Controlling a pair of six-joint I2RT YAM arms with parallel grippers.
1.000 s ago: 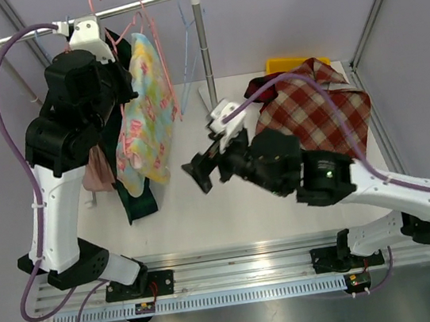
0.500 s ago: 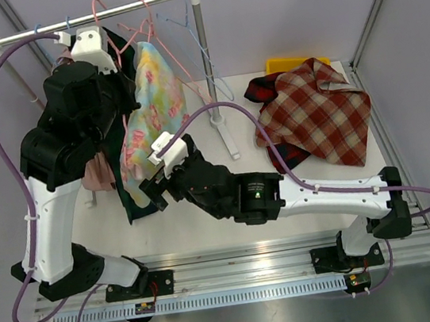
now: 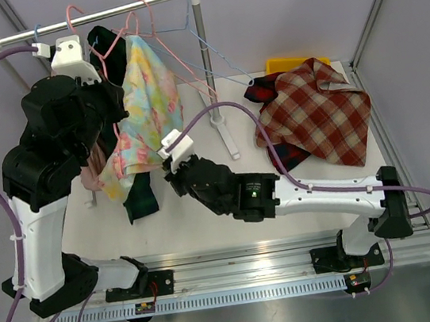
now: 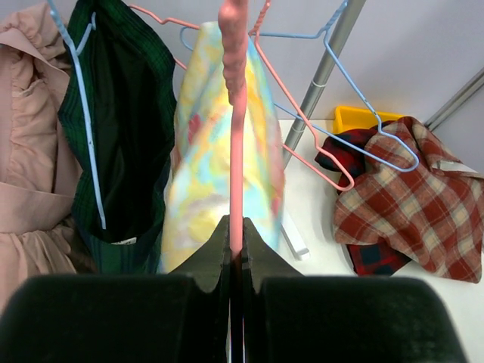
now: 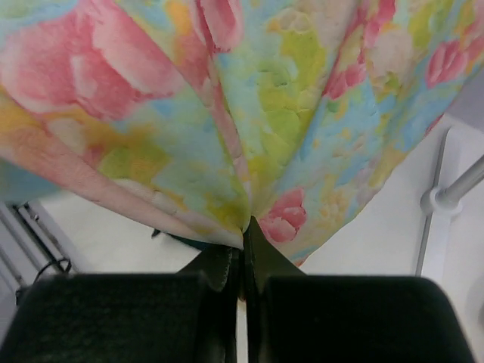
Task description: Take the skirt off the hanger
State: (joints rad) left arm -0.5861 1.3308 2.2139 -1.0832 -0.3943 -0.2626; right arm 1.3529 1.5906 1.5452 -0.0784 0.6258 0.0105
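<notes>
The skirt (image 3: 144, 99) is a pastel floral cloth hanging from a pink hanger (image 4: 235, 91) near the rack's rail. My left gripper (image 4: 235, 227) is shut on the hanger's pink stem, with the skirt (image 4: 215, 174) draped just beyond it. My right gripper (image 5: 246, 227) is shut on the skirt's lower edge (image 5: 227, 212), and the fabric bunches into the jaws. From above, the right gripper (image 3: 170, 170) sits at the skirt's bottom corner, low and in front of the rack.
The rack has a rail (image 3: 91, 17), an upright post (image 3: 204, 58) and a white foot (image 3: 228, 139). A dark green garment (image 4: 125, 136) and a beige one (image 4: 30, 151) hang left of the skirt. Empty blue and pink hangers (image 4: 363, 128) dangle. A plaid shirt (image 3: 316, 111) covers a yellow bin (image 3: 285, 63).
My right arm swung left from mid-table to the skirt's hem and its jaws shut on the fabric. The left arm shifted left with the hanger, stretching the skirt between them.
</notes>
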